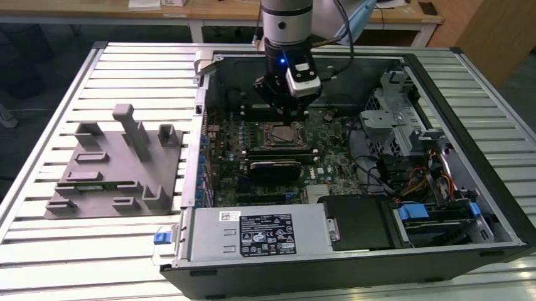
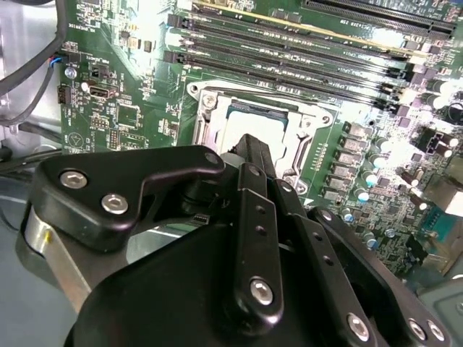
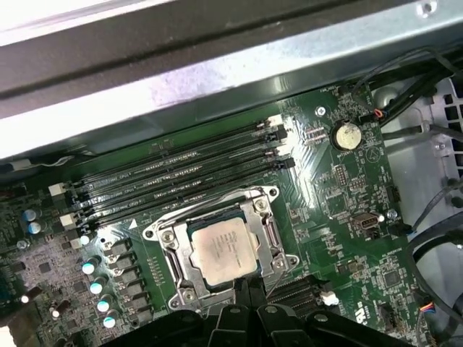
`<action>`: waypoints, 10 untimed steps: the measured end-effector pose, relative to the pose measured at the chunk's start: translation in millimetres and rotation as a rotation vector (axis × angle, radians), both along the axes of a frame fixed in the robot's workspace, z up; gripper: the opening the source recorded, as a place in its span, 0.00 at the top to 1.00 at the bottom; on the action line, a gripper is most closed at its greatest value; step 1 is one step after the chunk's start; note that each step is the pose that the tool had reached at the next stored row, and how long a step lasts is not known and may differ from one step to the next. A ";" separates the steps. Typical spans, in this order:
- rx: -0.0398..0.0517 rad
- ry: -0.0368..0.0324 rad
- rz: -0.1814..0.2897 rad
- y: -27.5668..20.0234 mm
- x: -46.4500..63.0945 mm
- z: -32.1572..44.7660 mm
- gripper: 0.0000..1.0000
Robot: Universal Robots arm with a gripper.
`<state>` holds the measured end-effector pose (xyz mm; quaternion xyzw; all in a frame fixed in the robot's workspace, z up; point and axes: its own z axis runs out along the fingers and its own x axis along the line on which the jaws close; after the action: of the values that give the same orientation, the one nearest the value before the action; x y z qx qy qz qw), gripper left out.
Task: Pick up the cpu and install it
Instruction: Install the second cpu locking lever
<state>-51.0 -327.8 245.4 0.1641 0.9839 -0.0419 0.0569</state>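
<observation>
A ribbed silvery metal table [image 1: 50, 251] carries an open black desktop computer case [image 1: 352, 263] toward its right edge and a grey plastic moulded fixture [image 1: 117, 169] near its left edge.

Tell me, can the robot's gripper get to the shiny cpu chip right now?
Probably yes. The gripper hangs right at the edge of the cpu, which lies in the open socket with nothing over its top.
</observation>
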 end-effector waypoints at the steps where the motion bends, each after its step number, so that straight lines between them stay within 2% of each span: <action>1: -0.0001 0.0000 0.000 -0.4 0.0 0.1 0.89; 3: 0.0001 0.0001 0.000 -2.1 0.0 0.1 0.89; 10: 0.0078 0.0001 0.000 -14.5 0.0 0.0 0.89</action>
<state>-51.0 -342.3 245.4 0.1642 0.9841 -0.0381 0.0562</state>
